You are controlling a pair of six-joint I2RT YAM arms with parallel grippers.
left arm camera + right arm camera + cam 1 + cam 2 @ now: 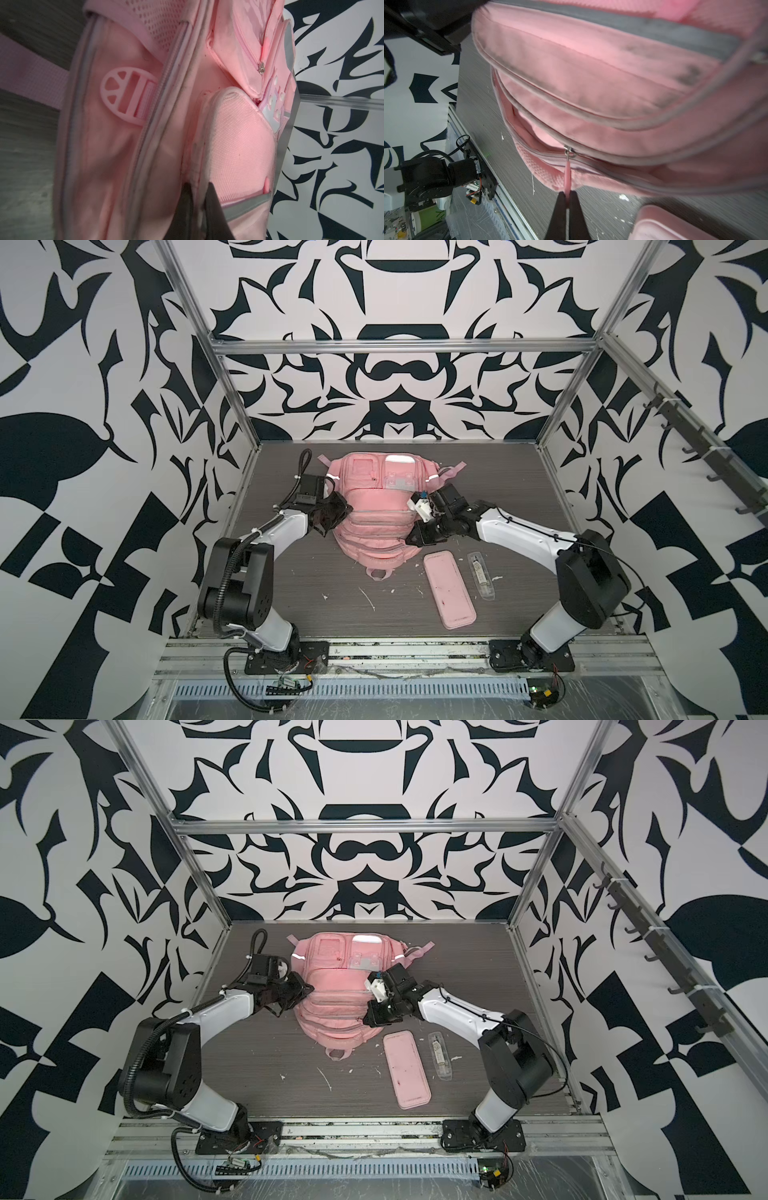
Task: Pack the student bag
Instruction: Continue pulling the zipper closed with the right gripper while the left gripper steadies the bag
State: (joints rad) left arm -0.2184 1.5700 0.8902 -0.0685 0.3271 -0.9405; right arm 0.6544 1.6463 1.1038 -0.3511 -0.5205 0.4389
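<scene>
The pink student bag [370,506] [332,986] lies flat on the dark table in both top views, its top handle towards the front. My left gripper [332,516] [200,187] is at the bag's left side, shut on a fold of fabric at the front pocket's edge [207,145]. At the bag's right side my right gripper [411,539] [566,194] is shut on the pink zip pull [568,174], which hangs from the metal slider [568,150]. Beyond the slider the zip gapes open a little [529,133].
A flat pink pencil case [449,589] [405,1071] lies front right of the bag, its corner [664,224] close to my right gripper. A clear packet with a pen [482,576] lies beside it. White flecks dot the table. Patterned walls enclose three sides.
</scene>
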